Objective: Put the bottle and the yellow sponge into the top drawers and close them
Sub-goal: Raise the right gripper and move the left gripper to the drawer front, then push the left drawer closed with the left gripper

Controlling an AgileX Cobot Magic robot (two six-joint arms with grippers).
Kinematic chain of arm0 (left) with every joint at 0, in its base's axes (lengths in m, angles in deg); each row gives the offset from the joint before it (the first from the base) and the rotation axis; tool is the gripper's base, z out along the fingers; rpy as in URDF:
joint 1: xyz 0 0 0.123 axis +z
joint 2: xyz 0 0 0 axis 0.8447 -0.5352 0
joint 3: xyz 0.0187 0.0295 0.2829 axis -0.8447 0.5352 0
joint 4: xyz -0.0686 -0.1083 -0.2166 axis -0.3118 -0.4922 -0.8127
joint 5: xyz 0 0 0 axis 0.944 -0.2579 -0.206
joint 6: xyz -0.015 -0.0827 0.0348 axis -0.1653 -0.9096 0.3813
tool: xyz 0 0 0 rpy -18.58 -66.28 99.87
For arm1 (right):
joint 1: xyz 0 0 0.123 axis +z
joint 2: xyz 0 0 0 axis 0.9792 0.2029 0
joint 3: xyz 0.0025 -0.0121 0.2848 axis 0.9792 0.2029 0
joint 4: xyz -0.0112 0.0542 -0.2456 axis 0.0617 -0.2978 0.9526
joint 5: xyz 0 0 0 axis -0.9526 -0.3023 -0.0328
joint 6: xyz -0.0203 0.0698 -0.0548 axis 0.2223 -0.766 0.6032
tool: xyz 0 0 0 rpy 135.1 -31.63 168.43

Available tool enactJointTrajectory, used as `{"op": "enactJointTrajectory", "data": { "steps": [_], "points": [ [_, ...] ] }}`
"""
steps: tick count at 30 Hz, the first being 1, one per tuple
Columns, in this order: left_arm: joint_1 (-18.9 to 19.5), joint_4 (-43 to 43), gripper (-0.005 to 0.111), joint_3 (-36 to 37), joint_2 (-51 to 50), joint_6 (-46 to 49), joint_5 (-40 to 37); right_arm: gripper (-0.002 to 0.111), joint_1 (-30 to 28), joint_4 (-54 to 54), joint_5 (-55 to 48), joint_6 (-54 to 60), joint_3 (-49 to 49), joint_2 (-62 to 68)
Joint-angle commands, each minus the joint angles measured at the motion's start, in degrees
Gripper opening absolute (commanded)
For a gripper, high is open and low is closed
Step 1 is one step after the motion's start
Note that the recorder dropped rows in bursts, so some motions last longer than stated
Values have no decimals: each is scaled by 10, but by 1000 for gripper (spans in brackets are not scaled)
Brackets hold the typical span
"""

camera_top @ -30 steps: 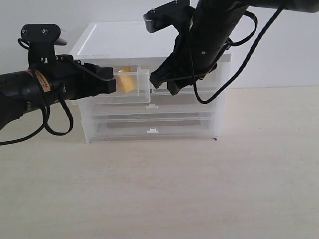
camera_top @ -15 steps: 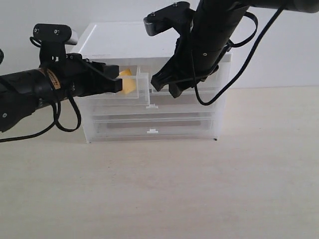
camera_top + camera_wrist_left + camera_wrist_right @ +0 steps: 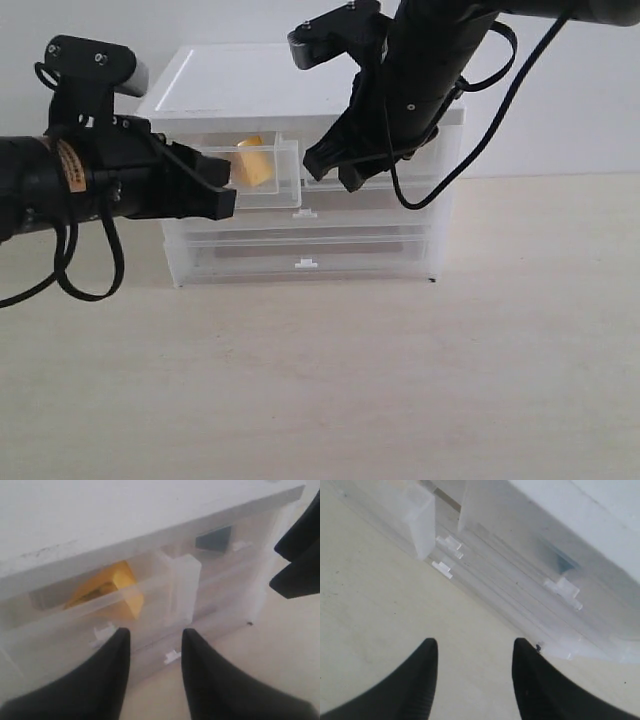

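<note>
The yellow sponge (image 3: 255, 171) sits in the drawer (image 3: 290, 168) just past the left end effector (image 3: 152, 636) (jaws apart).

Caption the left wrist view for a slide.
Open left gripper faces the pulled-out top drawer holding the yellow sponge.

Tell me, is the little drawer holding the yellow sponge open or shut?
Open: the top left drawer juts out past the cabinet front, the yellow sponge visible inside.

Item one: pale beige table (image 3: 420, 380), filling the lower frame before me. Item two, resting on it, upper centre: white-topped translucent drawer cabinet (image 3: 250, 80).
</note>
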Motion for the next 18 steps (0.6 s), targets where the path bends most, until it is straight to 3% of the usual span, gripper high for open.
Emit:
{"op": "enactJointTrajectory", "data": {
  "steps": [1,6,18],
  "points": [
    [-5,0,33,3,-26,-13,14,42,-3,9,14,-12,2,-14],
    [-4,0,33,-8,-74,-13,81,42,-3,12,13,-21,2,-37],
    [13,-4,33,-91,-171,-8,85,42,-3,16,-9,-24,2,-56]
  ]
}}
